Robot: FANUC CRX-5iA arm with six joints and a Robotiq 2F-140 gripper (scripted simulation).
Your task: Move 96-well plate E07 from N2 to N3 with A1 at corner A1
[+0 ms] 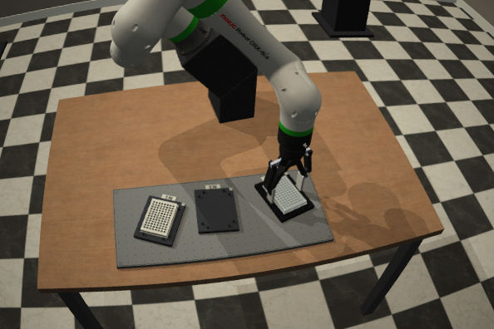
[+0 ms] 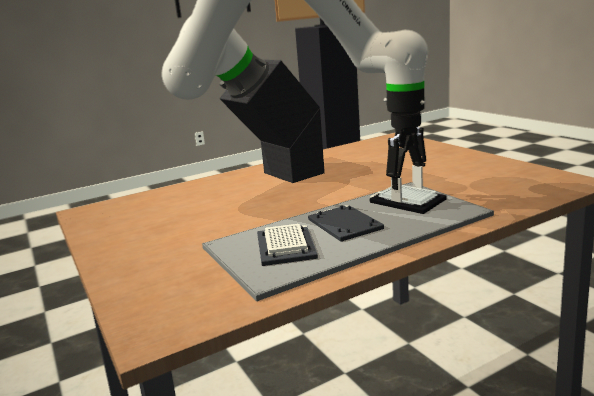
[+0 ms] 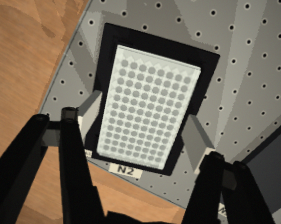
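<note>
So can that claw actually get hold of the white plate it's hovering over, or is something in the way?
Probably yes. The gripper is open, with one pad on each long side of plate E07 in nest N2. Nothing lies between pads and plate, and small gaps show on both sides.

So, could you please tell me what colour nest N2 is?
Black, clearest in the wrist view: plate nest N2.

The labels behind the two left nests (image 1: 169,197) are too small to read in the top view. In the wrist view, the gripper (image 3: 141,132) has its body cut off by the lower edge, and a second deck label (image 3: 222,206) is hidden behind one finger.
</note>
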